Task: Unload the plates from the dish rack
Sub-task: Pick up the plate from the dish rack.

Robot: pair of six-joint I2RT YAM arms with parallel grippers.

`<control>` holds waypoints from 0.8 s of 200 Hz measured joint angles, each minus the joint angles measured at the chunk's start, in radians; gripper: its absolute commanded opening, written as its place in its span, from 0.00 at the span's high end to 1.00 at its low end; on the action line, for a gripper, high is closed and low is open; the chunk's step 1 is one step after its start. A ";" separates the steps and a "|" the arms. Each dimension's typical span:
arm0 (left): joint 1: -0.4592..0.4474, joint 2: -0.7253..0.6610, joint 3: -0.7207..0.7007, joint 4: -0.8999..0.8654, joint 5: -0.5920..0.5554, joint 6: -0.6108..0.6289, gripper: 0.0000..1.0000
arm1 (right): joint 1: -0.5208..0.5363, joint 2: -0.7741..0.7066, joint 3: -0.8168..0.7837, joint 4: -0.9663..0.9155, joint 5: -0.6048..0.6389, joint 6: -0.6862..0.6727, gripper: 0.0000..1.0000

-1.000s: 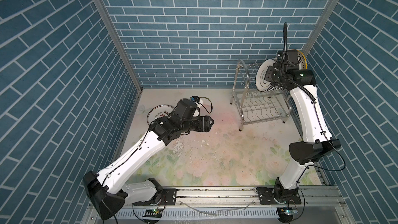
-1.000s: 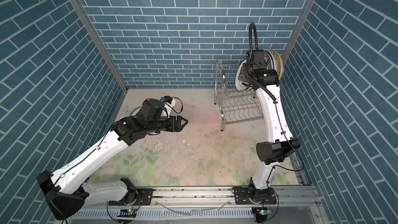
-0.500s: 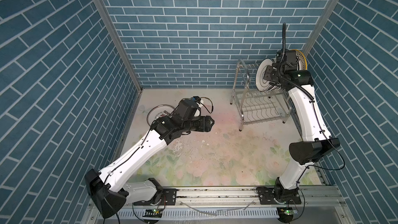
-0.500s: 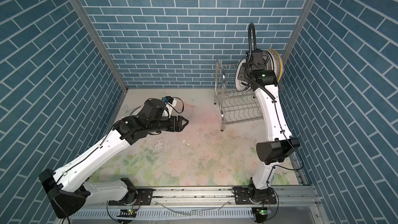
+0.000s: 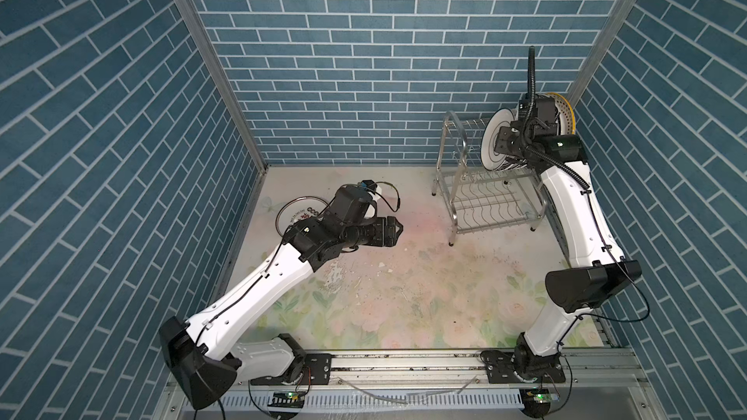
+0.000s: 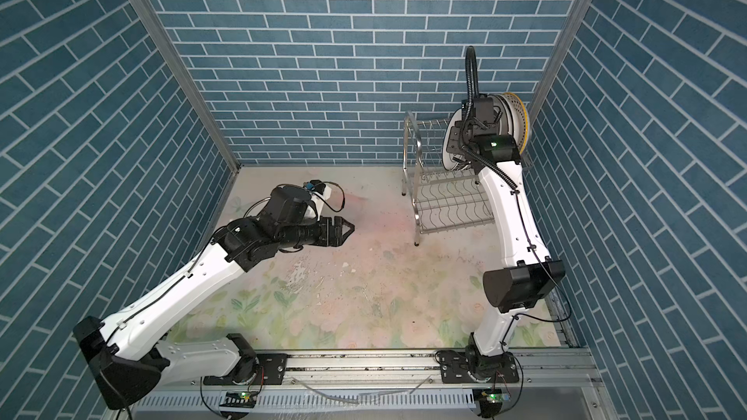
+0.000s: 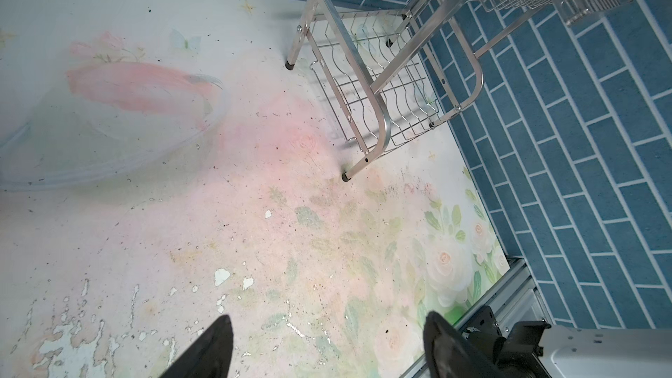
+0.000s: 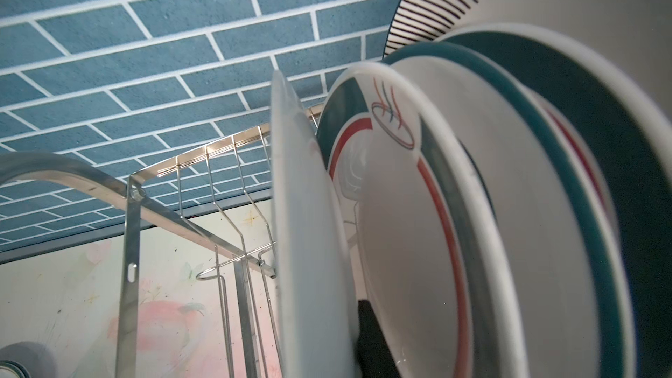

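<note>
Plates (image 8: 407,230) upright in dish rack (image 5: 481,204); plate (image 5: 301,215) on table (image 5: 404,296), markings unreadable.

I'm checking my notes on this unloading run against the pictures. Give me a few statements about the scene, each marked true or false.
1. The left gripper has its jaws open and holds nothing. True.
2. The rack's lower tier is full of plates. False: the lower tier of the dish rack is empty, and the plates are in its upper tier.
3. The plates in the rack stand on edge. True.
4. The right arm's jaws hover over the middle of the table. False: the right gripper is up at the plates in the upper tier.
5. A plate lies flat on the table by the left arm. True.
</note>
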 measured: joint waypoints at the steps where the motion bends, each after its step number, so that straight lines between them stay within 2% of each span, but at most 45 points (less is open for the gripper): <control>1: 0.000 0.000 0.000 0.000 -0.001 -0.001 0.15 | 0.000 -0.001 -0.001 0.000 0.000 0.000 0.94; 40: 0.006 -0.003 -0.019 0.006 -0.001 -0.009 0.13 | -0.002 -0.010 -0.024 0.020 -0.001 -0.002 1.00; 93: 0.017 -0.011 -0.039 0.010 -0.020 -0.018 0.06 | 0.000 -0.030 -0.035 0.038 0.005 -0.028 1.00; 160: 0.084 -0.082 -0.094 0.002 -0.031 -0.022 0.01 | 0.000 -0.119 -0.048 0.117 0.006 -0.055 1.00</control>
